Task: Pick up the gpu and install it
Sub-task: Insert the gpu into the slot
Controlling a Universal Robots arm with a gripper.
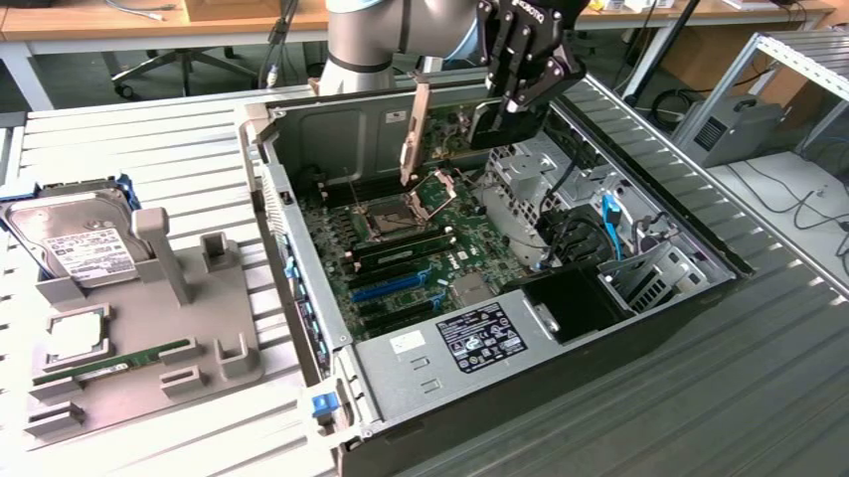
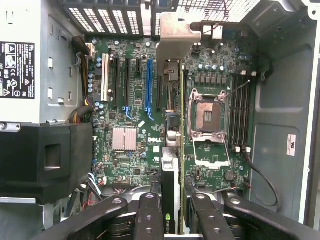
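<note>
- Gpu (image 2: 170, 187): held on its thin edge by the end effector (image 2: 173, 202), fingers half shut and squeezing both flat sides.
- Up in the air inside the open computer case (image 1: 272, 209), over the green board (image 2: 125, 110).
- Long side pointing straight out from the end effector, pale bracket (image 2: 175, 35) at the far end.
- Lined up with the long slots, near the blue slot (image 2: 149, 85), not pushed in yet.

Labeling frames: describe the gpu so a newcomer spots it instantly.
Find the open computer case. Above its motherboard the gripper holds the gpu on edge. It's the one black card clear of the board, with a pale metal bracket.
</note>
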